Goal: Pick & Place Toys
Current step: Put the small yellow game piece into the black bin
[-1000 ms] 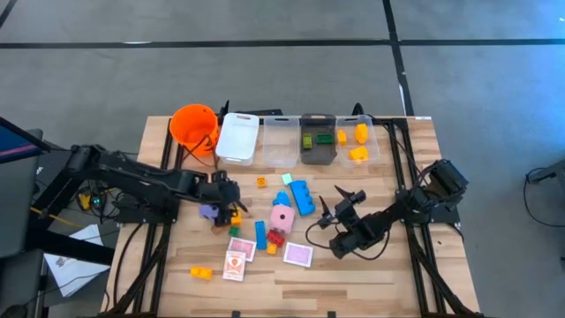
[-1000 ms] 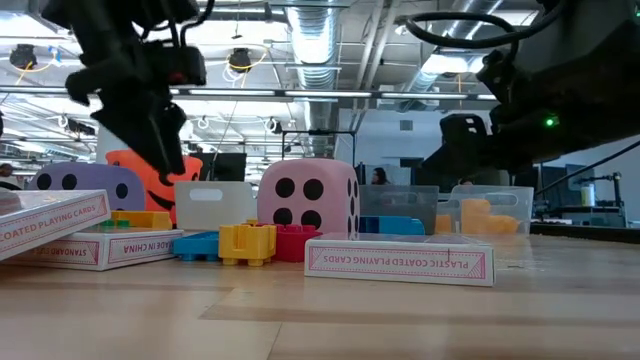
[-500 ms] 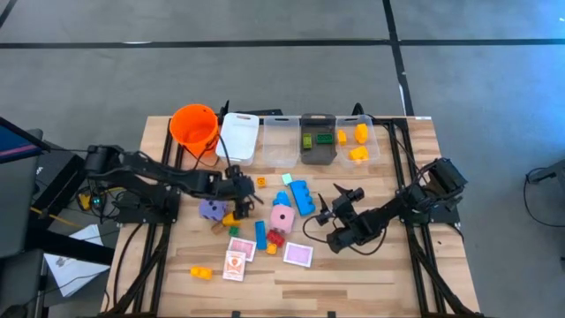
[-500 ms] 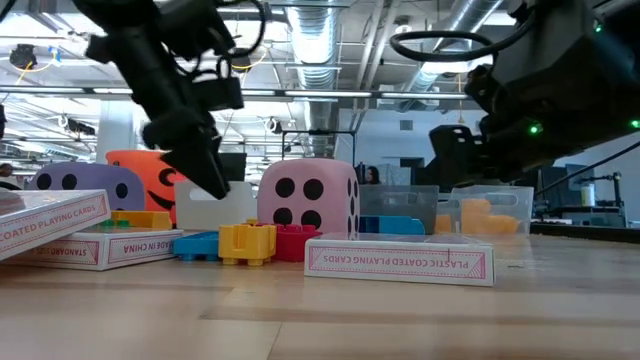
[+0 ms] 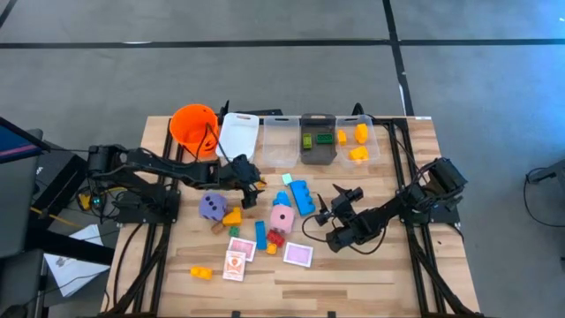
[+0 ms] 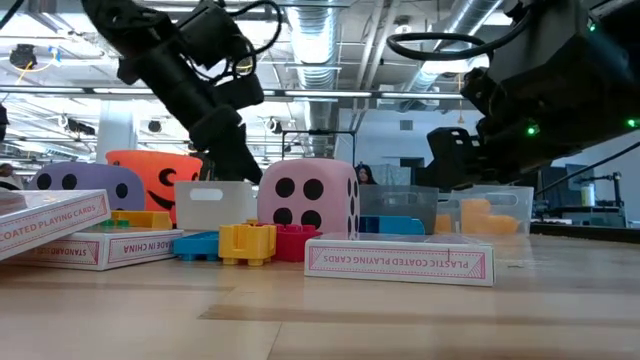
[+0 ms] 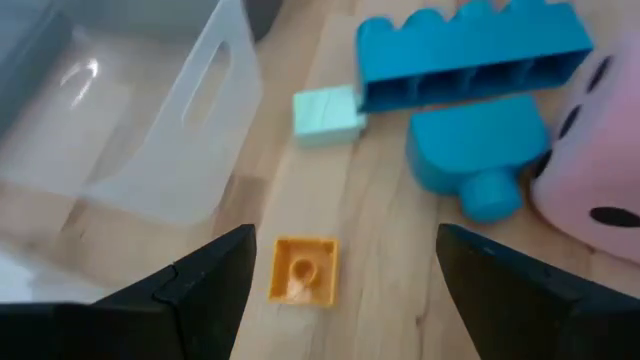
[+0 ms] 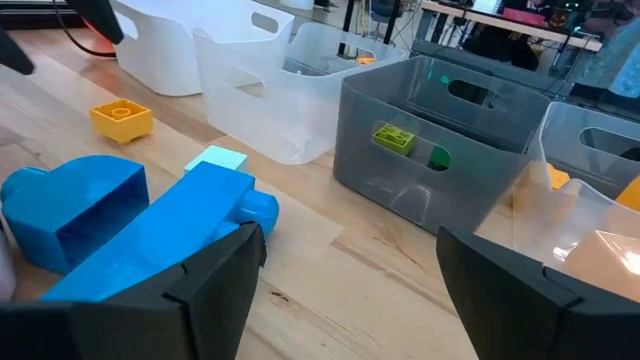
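A small orange brick (image 7: 303, 268) lies flat on the table just ahead of my left gripper (image 7: 345, 245), between its open fingers and untouched; in the high view the gripper (image 5: 252, 181) is beside the brick (image 5: 261, 182). Past it lie a pale teal brick (image 7: 328, 112), two blue bricks (image 5: 302, 196) and a pink die (image 5: 282, 218). A purple die (image 5: 210, 206) and a yellow brick (image 5: 231, 216) sit near the left arm. My right gripper (image 5: 333, 201) stands open and empty to the right of the blue bricks (image 8: 150, 235).
Along the far edge stand an orange bucket (image 5: 194, 126), a white bin (image 5: 237, 137), a clear bin (image 5: 281, 141), a grey bin (image 5: 318, 139) with green bricks and a clear bin (image 5: 357, 141) with orange ones. Card boxes (image 5: 241, 249), a red brick (image 5: 275, 237) and an orange brick (image 5: 202, 273) lie nearer the front.
My left gripper has gone from over the purple die toward the table's right edge, keeping about the same height and turning a little, and now stands at the small orange brick. It has stayed open. My right arm has kept still.
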Robot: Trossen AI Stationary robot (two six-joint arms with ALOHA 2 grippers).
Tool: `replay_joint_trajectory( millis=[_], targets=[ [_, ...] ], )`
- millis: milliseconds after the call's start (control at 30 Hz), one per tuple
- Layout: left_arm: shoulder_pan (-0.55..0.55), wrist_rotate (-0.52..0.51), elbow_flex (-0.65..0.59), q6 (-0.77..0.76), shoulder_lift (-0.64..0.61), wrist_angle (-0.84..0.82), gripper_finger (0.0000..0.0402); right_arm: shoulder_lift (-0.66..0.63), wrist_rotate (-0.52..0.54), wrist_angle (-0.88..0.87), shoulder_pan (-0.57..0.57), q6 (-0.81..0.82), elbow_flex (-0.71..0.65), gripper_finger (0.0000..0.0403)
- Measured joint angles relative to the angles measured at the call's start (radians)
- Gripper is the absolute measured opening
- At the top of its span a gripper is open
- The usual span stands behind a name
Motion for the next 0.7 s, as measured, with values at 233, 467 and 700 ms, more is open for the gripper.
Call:
replay_joint_trajectory(
  millis=[233, 467, 700],
  targets=[
    [0.001, -0.030, -0.140, -0.019, 0.000, 0.251, 0.0301, 0.000, -0.004, 0.000, 0.000, -0.001, 0.000, 0.0296],
    [0.003, -0.077, -0.264, -0.079, 0.000, 0.435, 0.0301, 0.000, -0.004, 0.001, -0.002, 0.000, 0.000, 0.0296],
    [0.003, -0.105, -0.289, -0.077, 0.000, 0.461, 0.0301, 0.000, -0.004, 0.006, -0.027, 0.000, 0.000, 0.0296]
  ],
)
